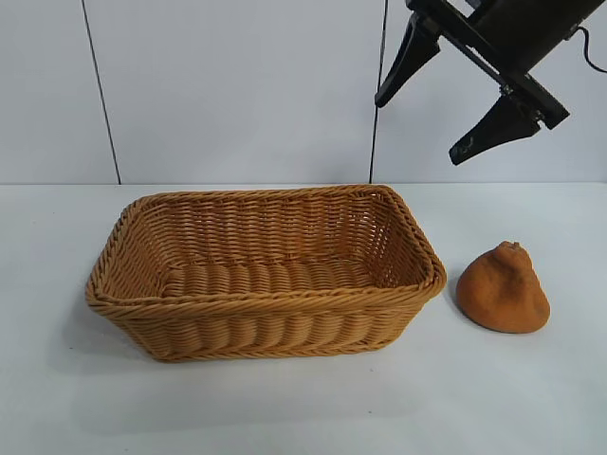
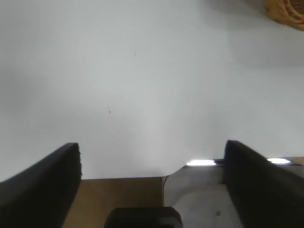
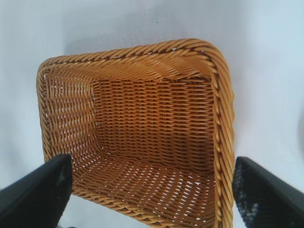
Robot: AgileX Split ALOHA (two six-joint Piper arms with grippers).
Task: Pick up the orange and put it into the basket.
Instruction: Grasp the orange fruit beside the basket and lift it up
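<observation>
The orange [image 1: 503, 289], a lumpy orange-brown pear shape with a small stem nub, sits on the white table to the right of the basket [image 1: 104, 284]. The basket is tan woven wicker, rectangular, with nothing in it. My right gripper [image 1: 424, 123] hangs high at the upper right, above and behind the orange, open and holding nothing. In its wrist view the basket [image 3: 223, 118] lies below, between the open fingers [image 3: 40, 194]. My left gripper [image 2: 152, 166] is open over bare table, out of the exterior view; a basket corner [image 2: 287, 12] shows far off. The orange is hidden in both wrist views.
The white table [image 1: 531, 398] runs wide around the basket, with a pale panelled wall [image 1: 237, 85] behind. In the left wrist view a table edge with brown floor [image 2: 118, 194] lies near the gripper.
</observation>
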